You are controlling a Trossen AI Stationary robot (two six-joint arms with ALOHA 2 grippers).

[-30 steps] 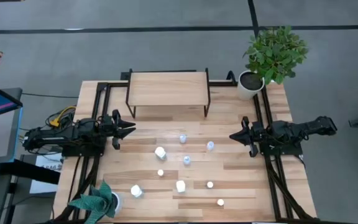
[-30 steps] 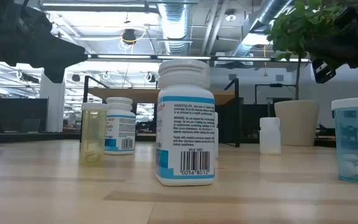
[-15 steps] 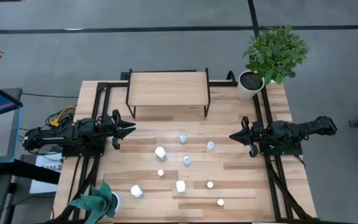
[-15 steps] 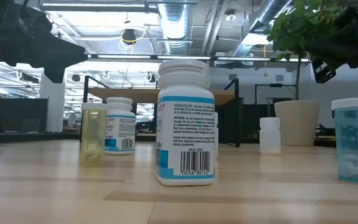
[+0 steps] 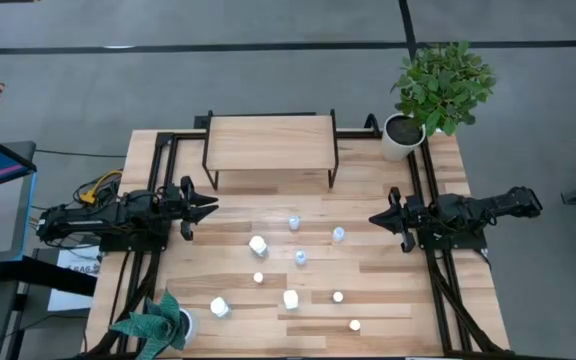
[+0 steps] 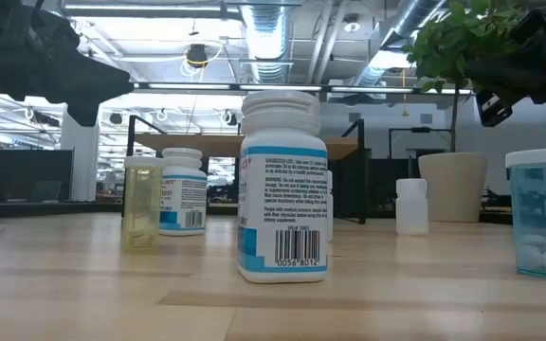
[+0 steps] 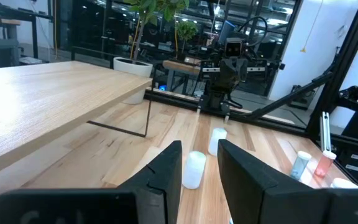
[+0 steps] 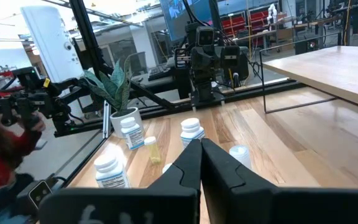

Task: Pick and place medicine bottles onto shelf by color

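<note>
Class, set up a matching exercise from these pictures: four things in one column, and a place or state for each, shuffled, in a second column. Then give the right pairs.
Things
1. shelf
2. left gripper
3. right gripper
4. leafy plant in a white pot

Places or states
A. at the table's far right corner
B. fingers apart, at the table's left side
C. at the table's far edge, nothing on its top
D. fingers together, at the table's right side

Pairs: 1-C, 2-B, 3-D, 4-A
</note>
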